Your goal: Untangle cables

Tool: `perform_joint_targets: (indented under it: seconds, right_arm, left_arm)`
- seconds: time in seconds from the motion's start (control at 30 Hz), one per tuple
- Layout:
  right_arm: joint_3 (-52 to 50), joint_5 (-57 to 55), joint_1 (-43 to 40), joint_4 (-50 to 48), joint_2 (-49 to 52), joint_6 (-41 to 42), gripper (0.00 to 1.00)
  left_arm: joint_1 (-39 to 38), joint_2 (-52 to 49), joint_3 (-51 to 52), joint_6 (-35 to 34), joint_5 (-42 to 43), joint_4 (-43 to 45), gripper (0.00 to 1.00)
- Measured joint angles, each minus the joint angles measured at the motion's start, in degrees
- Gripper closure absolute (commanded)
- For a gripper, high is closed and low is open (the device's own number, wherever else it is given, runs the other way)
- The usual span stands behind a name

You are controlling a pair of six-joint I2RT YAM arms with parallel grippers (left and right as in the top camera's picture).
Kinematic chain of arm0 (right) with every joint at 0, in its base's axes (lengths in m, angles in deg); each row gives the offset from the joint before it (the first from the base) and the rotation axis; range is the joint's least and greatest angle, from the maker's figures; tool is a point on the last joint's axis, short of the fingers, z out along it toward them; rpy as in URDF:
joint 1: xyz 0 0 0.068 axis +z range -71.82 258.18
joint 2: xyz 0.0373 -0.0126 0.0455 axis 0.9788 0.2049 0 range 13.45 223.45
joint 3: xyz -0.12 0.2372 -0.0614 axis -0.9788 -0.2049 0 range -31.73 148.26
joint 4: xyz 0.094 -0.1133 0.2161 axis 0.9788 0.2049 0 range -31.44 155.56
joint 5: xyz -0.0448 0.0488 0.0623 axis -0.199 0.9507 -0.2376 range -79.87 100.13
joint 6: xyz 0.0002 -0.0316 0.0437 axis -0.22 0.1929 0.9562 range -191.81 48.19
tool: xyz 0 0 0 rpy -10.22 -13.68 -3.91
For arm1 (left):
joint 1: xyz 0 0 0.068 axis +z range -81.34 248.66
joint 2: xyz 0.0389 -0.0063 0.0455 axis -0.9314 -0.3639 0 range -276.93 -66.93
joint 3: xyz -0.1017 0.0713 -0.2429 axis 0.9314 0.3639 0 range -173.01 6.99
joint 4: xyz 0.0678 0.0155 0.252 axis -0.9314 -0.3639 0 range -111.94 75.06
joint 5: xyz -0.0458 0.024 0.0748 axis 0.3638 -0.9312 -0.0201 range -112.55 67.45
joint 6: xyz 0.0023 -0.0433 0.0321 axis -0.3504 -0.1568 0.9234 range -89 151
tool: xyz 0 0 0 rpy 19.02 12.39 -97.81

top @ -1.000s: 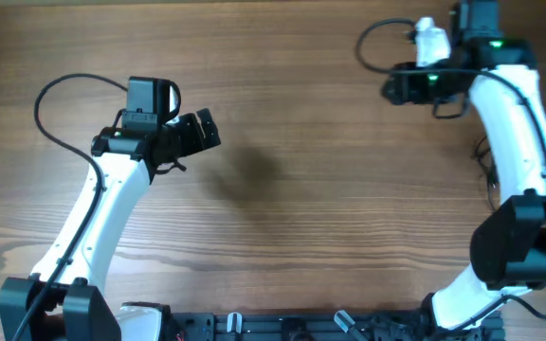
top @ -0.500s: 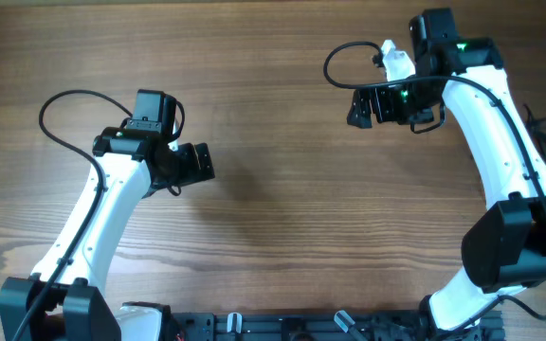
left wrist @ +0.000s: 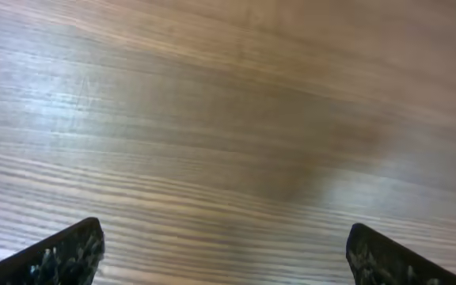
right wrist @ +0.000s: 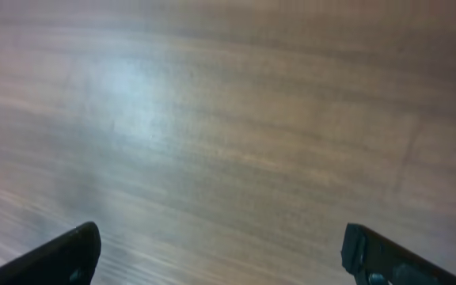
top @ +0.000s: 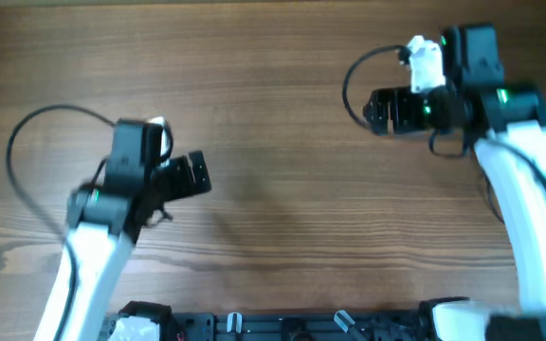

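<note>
Cables are barely in view: the only likely trace is a thin dark curve at the far right of the worktop, just beside and partly under the right arm. Can't tell for sure it's the cables and not arm wiring. Wrist views show bare wood only, no cord, plug or tip. Look: what shows is v. thin, black, a loose bend; ends and any knot are hidden. Handling, as a judgement: light, limp, no stiffness, so they'll sag and drag loops along when lifted. Smooth jacket prob. slips in a loose pinch. Plugs are the only rigid bits, and a hard tug could tighten a knot or strain a plug joint. Best hold: pinch the cord itself near a plug end or on a free loop away from the crossing, one end effector anchoring and the other pulling the loop out. Left end effector has fingers wide apart, nothing between, over mid-left worktop. Right end effector is likewise spread and empty, at upper right, well apart from that dark curve.
</note>
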Motion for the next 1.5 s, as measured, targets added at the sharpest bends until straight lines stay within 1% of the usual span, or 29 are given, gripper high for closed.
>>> perform_joint_targets:
  seconds: [0.1, 0.2, 0.3, 0.43, 0.73, 1.17, 1.37, 1.5]
  right_arm:
    - [-7.15, -0.50, 0.00, -4.96, -7.37, 0.28, 0.01]
    - [-14.03, -1.79, 0.00, -8.92, -15.45, 0.90, 0.00]
    - [-17.79, -3.06, 0.00, -9.07, -22.12, 1.42, 0.00]
    - [-18.32, -3.56, 0.00, -6.32, -26.49, 1.70, 0.00]
    - [-18.38, -3.91, 0.00, -5.31, -25.77, 1.70, 0.00]
    - [-18.56, -4.48, 0.00, -5.33, -16.90, 1.70, 0.00]
    - [-18.64, -4.55, 0.00, -5.33, -18.56, 1.70, 0.00]
    - [-18.69, -4.55, 0.00, -5.33, -23.89, 1.70, 0.00]
  left_arm:
    - [0.00, 10.36, 5.25, -0.07, -0.02, 0.59, 0.00]
    - [0.00, 19.34, 7.76, -0.46, -0.04, 0.59, 0.00]
    - [0.00, 26.49, 7.87, -0.68, -0.04, 0.98, 0.00]
    - [0.00, 31.08, 7.89, -0.70, -0.04, 0.61, 0.00]
    - [0.00, 32.02, 7.89, -0.70, -0.04, -0.96, 0.00]
    - [0.00, 32.02, 7.89, -0.70, -0.04, -1.16, 0.00]
    - [0.00, 32.02, 7.89, -0.70, -0.04, -1.16, 0.00]
    - [0.00, 32.02, 7.89, -0.70, -0.04, -1.16, 0.00]
